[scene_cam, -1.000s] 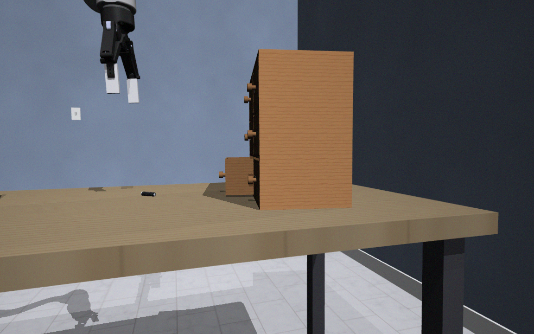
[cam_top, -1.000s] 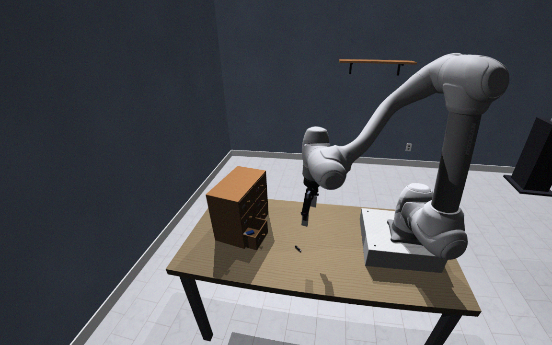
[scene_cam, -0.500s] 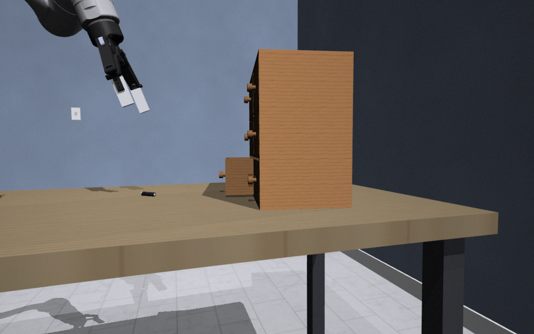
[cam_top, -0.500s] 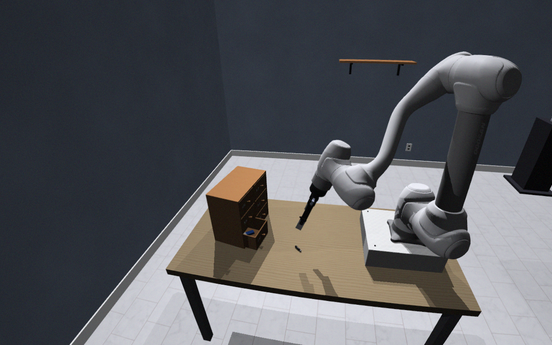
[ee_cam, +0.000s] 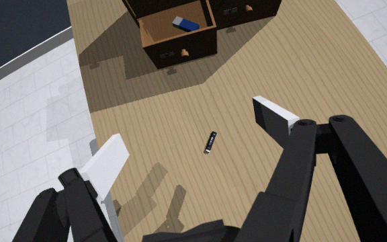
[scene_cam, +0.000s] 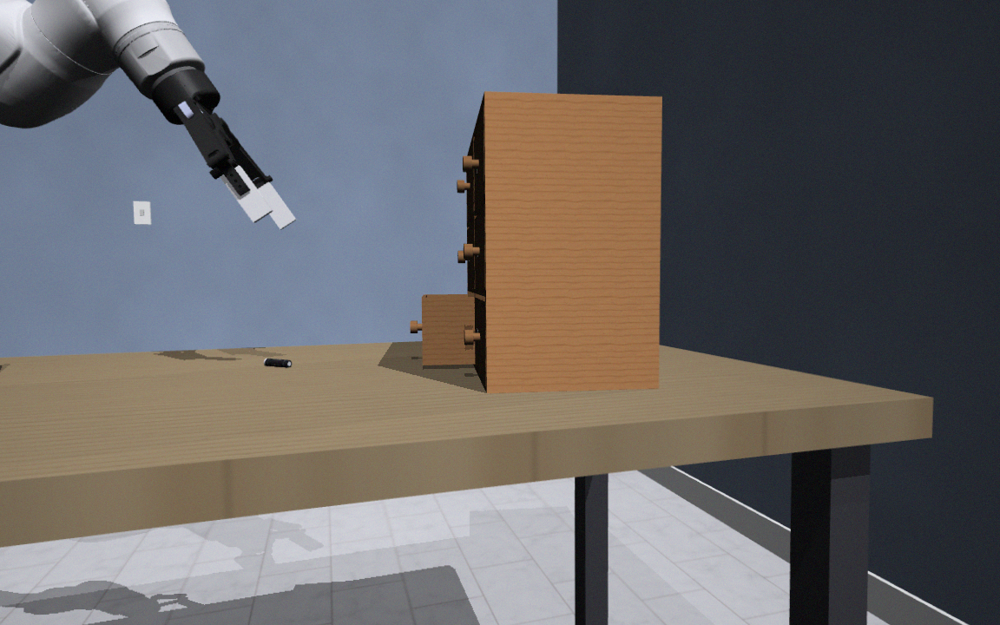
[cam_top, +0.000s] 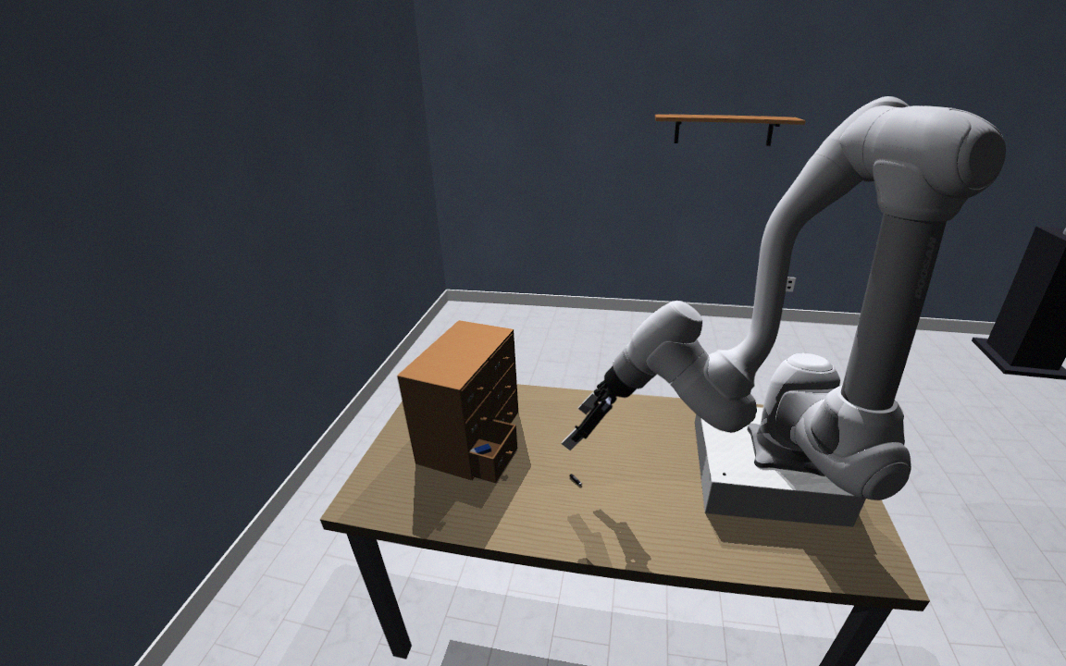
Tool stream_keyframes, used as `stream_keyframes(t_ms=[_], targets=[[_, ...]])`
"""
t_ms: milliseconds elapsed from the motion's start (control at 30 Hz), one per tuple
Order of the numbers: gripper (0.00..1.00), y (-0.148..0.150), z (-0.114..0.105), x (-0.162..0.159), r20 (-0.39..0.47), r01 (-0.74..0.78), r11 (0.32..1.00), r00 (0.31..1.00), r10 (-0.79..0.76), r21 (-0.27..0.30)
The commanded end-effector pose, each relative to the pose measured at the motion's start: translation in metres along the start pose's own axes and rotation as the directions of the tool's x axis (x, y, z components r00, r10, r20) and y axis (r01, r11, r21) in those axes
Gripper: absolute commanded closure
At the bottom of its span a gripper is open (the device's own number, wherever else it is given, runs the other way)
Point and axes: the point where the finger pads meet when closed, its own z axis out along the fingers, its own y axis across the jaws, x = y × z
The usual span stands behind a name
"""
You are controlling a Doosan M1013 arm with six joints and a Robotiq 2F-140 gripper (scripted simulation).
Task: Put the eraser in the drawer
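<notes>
top view: the small chest (cam_top: pixel 446 388) stands at the 9 o'clock end of the desk (cam_top: pixel 652 530), drawer fronts facing 3 o'clock. its lowest drawer (cam_top: pixel 497 451) on the near column is pulled partly out, and the blue eraser (cam_top: pixel 482 448) lies inside it. the arm (cam_top: pixel 885 273) rises from a grey base block (cam_top: pixel 769 497) at the 3 o'clock end and bends back down toward the chest. the pincer (cam_top: pixel 582 425) hangs above the desk between chest and base block, tilted toward 7 o'clock. a small dark cylinder (cam_top: pixel 575 480) lies on the desk just below the pincer, toward 6 o'clock.

exterior view: the chest (scene_cam: pixel 572 240) is seen from its side panel, with knobs projecting at 9 o'clock. the open drawer (scene_cam: pixel 448 329) juts out at the bottom, its floor level with the chest. the pincer (scene_cam: pixel 269 207) is high above the desk (scene_cam: pixel 425 443), well apart from the chest, pointing toward 4 o'clock. the cylinder (scene_cam: pixel 278 363) rests on the desk at 6 o'clock from the pincer.

wrist view: the pincer (ee_cam: pixel 190 134) is spread to its full width and has hold of nothing; both white pads (ee_cam: pixel 107 165) stand clear of every object. the cylinder (ee_cam: pixel 210 142) lies on the desk (ee_cam: pixel 281 67) between them, far below. at 12 o'clock the open drawer (ee_cam: pixel 177 33) shows the eraser (ee_cam: pixel 185 23), blue with a grey end, lying flat on the drawer floor near its back. the label on the drawer front is too small to read.
</notes>
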Motion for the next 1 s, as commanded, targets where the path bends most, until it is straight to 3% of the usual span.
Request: stream_keyframes(t_ms=[0,133,500,967], targets=[[0.0,0.003,0.011,0.003,-0.156,-0.014,0.999,0.988,0.007,-0.046],[0.0,0.003,0.015,0.004,-0.189,-0.014,0.999,0.982,0.005,-0.045],[0.0,0.005,0.042,0.01,-0.407,-0.014,0.999,0.913,-0.006,-0.046],[0.0,0.006,0.063,0.015,-0.576,-0.014,0.999,0.817,-0.015,-0.046]])
